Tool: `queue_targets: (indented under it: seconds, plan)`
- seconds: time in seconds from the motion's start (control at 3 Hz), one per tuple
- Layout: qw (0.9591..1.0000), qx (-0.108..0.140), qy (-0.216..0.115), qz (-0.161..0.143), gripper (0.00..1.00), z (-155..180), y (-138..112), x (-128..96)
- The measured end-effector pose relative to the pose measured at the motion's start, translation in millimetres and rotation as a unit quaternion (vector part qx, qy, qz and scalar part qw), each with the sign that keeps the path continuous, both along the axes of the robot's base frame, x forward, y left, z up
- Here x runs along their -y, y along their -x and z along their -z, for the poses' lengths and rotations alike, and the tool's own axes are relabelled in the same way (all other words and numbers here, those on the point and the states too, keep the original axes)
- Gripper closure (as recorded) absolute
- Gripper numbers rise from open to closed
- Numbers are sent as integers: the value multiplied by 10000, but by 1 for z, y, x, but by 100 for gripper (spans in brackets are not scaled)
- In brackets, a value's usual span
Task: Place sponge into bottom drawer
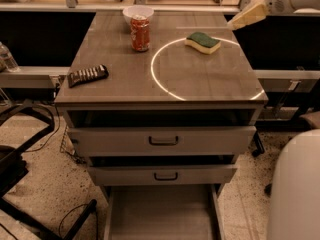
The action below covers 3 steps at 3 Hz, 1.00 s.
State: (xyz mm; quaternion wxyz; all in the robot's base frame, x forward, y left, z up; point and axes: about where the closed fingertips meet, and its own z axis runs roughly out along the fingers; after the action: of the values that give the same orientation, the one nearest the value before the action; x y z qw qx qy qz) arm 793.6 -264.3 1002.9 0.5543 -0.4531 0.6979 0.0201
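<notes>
The sponge (202,41), dark green on top of yellow foam, lies flat on the far right part of the cabinet top, inside a bright ring of light. The bottom drawer (160,215) is pulled open at the foot of the cabinet, and its grey floor is bare. My gripper (247,16) hangs from the white arm at the top right, above and to the right of the sponge and apart from it. It holds nothing that I can see.
A red can (140,33) and a white bowl (138,12) stand at the back middle. A dark ridged packet (88,75) lies at the left edge. The two upper drawers (162,140) are slightly out. A white robot part (295,189) fills the lower right. A chair base (20,184) is at the left.
</notes>
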Motion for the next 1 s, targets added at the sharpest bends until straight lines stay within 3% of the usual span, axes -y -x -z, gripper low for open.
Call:
queue_targets:
  seconds: [0.33,0.67,1.0]
  plan:
    - [9973,-727,-98,54,0,61,-29,-23]
    - [9870,-1580,-287,83,0,128,-43,-44]
    - [9787,-2017,-384,78,3,160,-44,-53]
